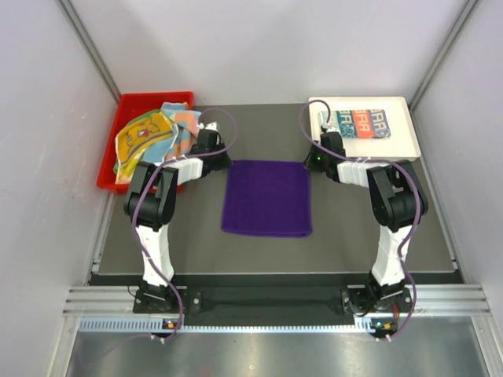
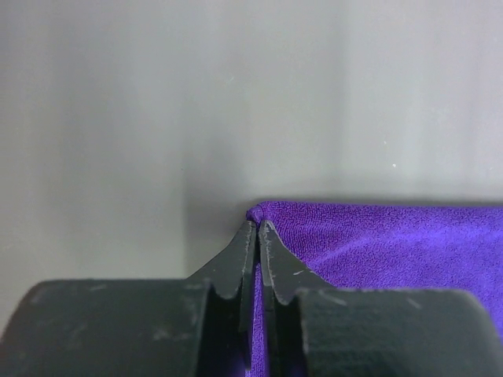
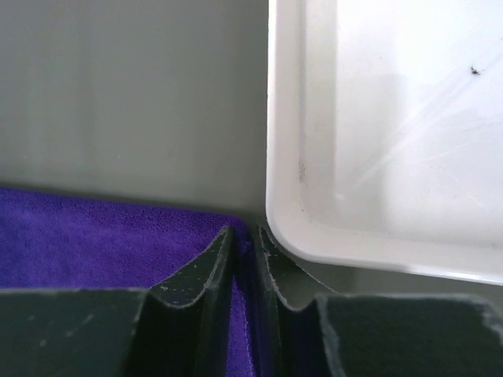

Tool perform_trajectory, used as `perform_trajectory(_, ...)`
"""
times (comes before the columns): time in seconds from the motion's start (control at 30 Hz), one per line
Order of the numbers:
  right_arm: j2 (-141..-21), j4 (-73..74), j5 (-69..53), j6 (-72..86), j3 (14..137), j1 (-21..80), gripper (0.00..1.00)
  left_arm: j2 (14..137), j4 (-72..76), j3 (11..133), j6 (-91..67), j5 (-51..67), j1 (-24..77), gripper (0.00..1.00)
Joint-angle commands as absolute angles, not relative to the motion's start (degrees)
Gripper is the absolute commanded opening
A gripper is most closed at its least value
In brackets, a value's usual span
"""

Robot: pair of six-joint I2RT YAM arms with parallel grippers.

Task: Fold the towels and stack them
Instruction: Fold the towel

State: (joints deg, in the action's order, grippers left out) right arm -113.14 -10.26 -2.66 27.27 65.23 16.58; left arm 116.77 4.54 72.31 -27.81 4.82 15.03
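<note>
Purple towel (image 1: 266, 198): lies flat and spread in the middle of the counter (image 1: 357, 236), a single layer, not yet folded.
Left end effector (image 2: 257, 229): closed on the towel's far-left corner. My wrist view shows a nub of purple pile nipped between the tips.
Right end effector (image 3: 245, 239): closed on the far-right corner, with purple cloth between the jaws, just beside a corner of the white tray (image 3: 287, 157).
Other towels: a lettered towel (image 1: 363, 122) sits folded in the tray at the counter's far-right corner. A multicoloured heap (image 1: 153, 135) waits in the red bin (image 1: 130, 102) at the far-left corner.
Step in hand: I judge this to be the first fold, bringing the far edge over onto the near edge.
How to do it well: I should raise both corners together, only high enough for the cloth to roll over itself. The far edge should be taut between my two grips as I carry it toward the counter's near edge at one pace. I lay corner on corner before letting go.
Watch for: my left pinch seems to hold only the very tip and could slip. My right must rise clear of the tray rim. Uneven travel would skew the fold.
</note>
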Motion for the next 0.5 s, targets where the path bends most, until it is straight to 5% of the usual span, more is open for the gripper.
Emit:
perform_trajectory(0.0, -113.8, -13.1, -3.2, 27.6, 65.2, 15.8, 0.15, 116.9, 5.4, 72.8, -28.8, 4.0, 14.8, 0.07)
perform_trajectory(0.47, -109.6, -19.9, -5.6, 27.3, 61.5, 15.6, 0.13, 112.1, 19.6, 66.8, -32.2, 6.8, 14.8, 0.0)
